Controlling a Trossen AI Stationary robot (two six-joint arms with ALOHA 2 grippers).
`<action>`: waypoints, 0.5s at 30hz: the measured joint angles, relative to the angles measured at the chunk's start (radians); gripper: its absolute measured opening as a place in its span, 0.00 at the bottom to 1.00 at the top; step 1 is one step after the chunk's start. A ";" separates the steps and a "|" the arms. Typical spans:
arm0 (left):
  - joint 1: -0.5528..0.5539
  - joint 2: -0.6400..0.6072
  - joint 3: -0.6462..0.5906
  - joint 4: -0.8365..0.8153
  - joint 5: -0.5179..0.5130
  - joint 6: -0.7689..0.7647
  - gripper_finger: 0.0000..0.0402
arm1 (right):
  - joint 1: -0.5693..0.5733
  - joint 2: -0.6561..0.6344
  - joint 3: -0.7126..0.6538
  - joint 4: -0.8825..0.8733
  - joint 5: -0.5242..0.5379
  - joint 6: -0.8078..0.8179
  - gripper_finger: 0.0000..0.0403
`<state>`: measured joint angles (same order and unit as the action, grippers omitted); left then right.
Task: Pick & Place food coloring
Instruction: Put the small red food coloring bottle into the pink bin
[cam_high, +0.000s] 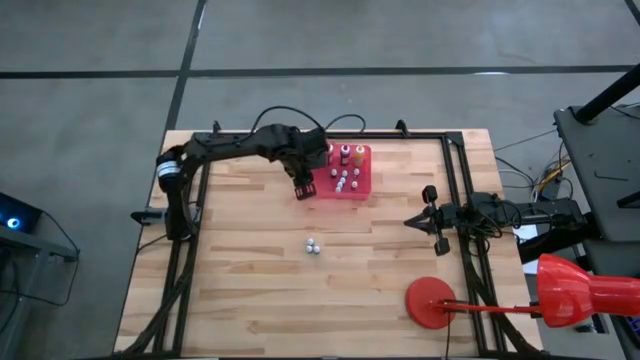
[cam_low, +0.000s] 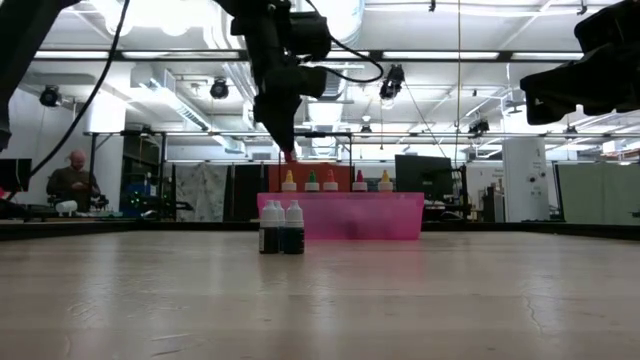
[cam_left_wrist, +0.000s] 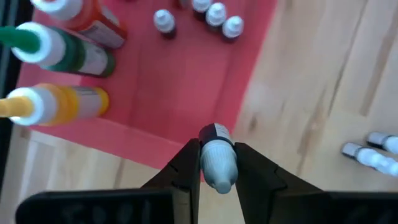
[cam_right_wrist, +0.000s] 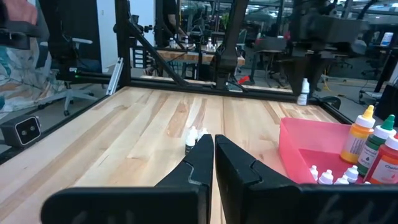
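A red tray (cam_high: 360, 192) at the table's far middle holds tall orange (cam_left_wrist: 93, 22), green (cam_left_wrist: 68, 53) and yellow (cam_left_wrist: 62, 102) food coloring bottles and several small white-capped ones (cam_left_wrist: 214, 14). Three small bottles (cam_high: 313, 247) stand upright on the wood nearer the front. My left gripper (cam_high: 303, 190) hangs over the tray's near-left edge, shut on one small bottle (cam_left_wrist: 216, 155). My right gripper (cam_right_wrist: 213, 155) waits shut and level at the table's right side, touching nothing. My left gripper pinches the small bottle at its pale cap end (cam_left_wrist: 219, 165) between its two fingers (cam_left_wrist: 186, 168). The fingers come steeply from above, slanting down. The bottle's dark-labelled body (cam_left_wrist: 215, 132) points down below the fingertips, lifted clear above the tray's edge (cam_left_wrist: 155, 146).
A red round base with a rod (cam_high: 432, 300) lies at the table's near right. A black frame rail (cam_high: 455, 190) runs round the tabletop. Bare wood (cam_high: 250, 290) lies in front of the three standing bottles. A person (cam_low: 72, 180) sits far behind the table.
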<state>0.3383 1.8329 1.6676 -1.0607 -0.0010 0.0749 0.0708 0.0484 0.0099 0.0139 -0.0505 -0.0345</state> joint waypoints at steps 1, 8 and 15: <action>0.007 0.001 0.000 0.000 0.000 0.004 0.14 | 0.000 0.000 0.000 0.000 0.000 0.000 0.02; 0.041 0.051 0.008 0.014 0.007 0.005 0.14 | 0.000 0.000 0.000 0.000 0.001 0.000 0.02; 0.047 0.172 0.131 -0.004 0.013 -0.002 0.14 | 0.000 0.000 0.000 0.000 0.001 0.000 0.02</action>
<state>0.3855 2.0054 1.7991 -1.0649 0.0119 0.0733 0.0708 0.0486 0.0100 0.0142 -0.0498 -0.0345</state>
